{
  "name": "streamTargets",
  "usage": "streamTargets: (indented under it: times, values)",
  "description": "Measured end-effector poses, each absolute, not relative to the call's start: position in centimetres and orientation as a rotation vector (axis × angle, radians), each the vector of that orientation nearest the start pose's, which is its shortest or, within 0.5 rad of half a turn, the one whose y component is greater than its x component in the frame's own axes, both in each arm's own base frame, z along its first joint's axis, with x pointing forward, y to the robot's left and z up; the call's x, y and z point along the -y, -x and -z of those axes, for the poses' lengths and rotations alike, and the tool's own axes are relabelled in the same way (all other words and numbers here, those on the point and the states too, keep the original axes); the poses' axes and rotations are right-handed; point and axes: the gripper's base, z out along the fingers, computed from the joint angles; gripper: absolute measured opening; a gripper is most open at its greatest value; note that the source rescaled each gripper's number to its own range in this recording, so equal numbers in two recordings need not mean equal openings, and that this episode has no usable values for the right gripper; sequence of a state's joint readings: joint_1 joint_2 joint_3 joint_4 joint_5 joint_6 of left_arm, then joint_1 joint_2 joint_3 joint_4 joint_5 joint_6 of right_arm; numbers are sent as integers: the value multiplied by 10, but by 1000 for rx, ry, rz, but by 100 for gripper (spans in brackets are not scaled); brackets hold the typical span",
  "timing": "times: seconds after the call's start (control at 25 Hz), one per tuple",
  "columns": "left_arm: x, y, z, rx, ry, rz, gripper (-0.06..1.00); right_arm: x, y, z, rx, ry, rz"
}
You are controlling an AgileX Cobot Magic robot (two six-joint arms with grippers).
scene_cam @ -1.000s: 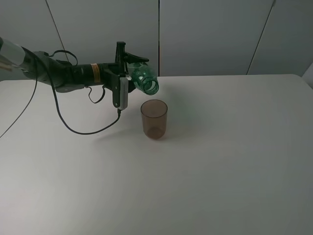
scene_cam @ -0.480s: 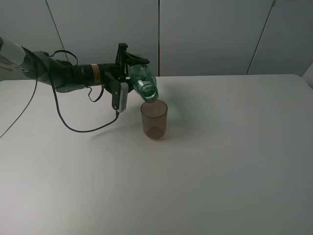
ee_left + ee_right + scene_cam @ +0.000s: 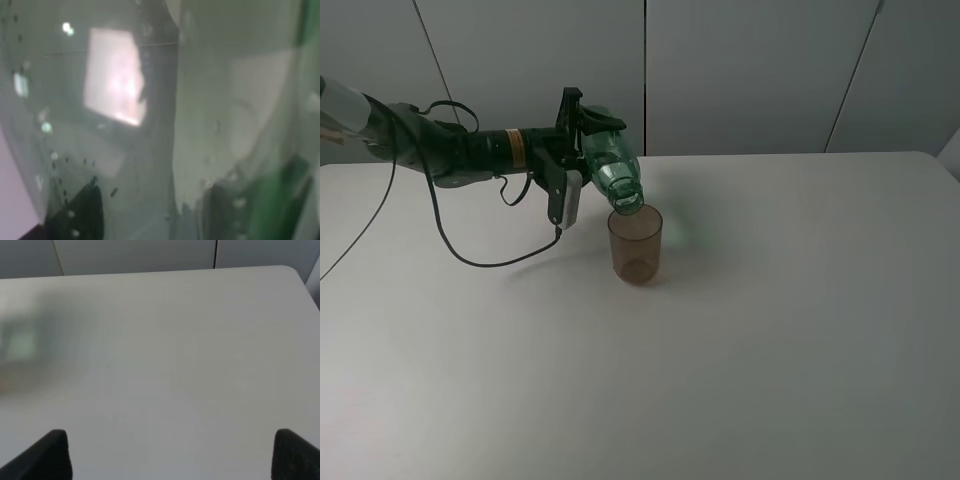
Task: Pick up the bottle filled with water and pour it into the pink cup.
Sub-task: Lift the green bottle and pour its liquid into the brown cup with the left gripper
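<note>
In the exterior high view my left gripper (image 3: 588, 135) is shut on the green transparent bottle (image 3: 610, 170). The bottle is tipped steeply, its open neck pointing down just above the rim of the pink cup (image 3: 636, 243). The cup stands upright on the white table (image 3: 770, 330). The left wrist view is filled by the bottle's green wall (image 3: 150, 125) pressed close to the camera. My right gripper (image 3: 170, 455) shows only two dark fingertips (image 3: 47, 455) set wide apart over bare table; it holds nothing and is out of the exterior high view.
A black cable (image 3: 490, 262) loops from the left arm down and back up to its gripper. Grey wall panels (image 3: 750, 70) stand behind the table's far edge.
The bottle has tipped further, its neck swinging down from pointing sideways above the cup to pointing into the cup's mouth. The cup has not moved.
</note>
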State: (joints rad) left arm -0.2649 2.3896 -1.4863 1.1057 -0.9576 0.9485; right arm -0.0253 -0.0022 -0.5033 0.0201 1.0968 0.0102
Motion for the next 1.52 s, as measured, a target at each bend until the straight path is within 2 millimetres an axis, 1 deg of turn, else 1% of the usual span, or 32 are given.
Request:
streamTargets:
  times: [0.32,0.6,1.12,1.28,1.52]
  values:
    - [190,-447,-108,-366,-1710,-386,0,-2,7,-275,-2074,-35,-15]
    - [190,-447,-116,-355,-1701,-400,0,-2,7,-275,-2074,-35,-15]
    - [191,-447,-117,-312,-1719,-440,0,-2,7,-275,-2074,-35,-15]
    - [191,-447,-124,-305,-1714,-453,0,-2,7,-275,-2074,-35,-15]
    - [191,-447,-128,-300,-1711,-462,0,-2,7,-275,-2074,-35,-15]
